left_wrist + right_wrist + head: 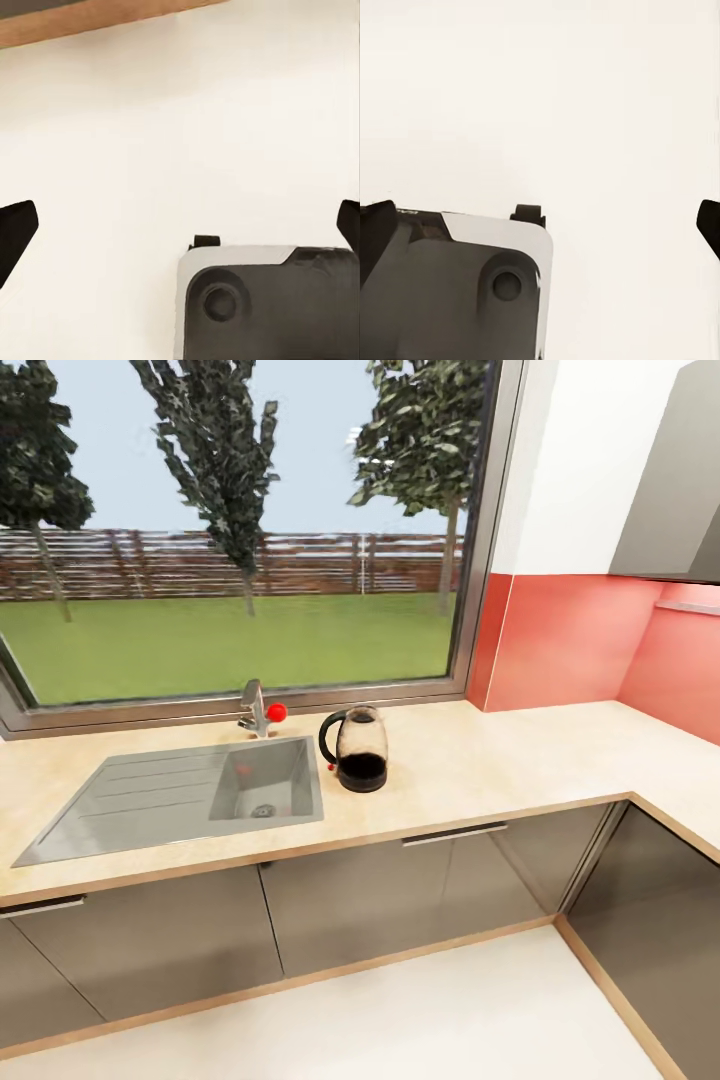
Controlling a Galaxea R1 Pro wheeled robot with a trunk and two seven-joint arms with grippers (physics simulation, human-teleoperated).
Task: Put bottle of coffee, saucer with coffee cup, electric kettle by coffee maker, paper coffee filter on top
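Glass kettle [357, 749] upright on counter [480, 760], at 3 o'clock of sink [180, 800]. Left gripper [180, 225] and right gripper [540, 221] fingers spread wide, empty, over pale floor [180, 112], nowhere near kettle.

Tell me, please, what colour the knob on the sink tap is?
Red; the knob shows best in the head view.
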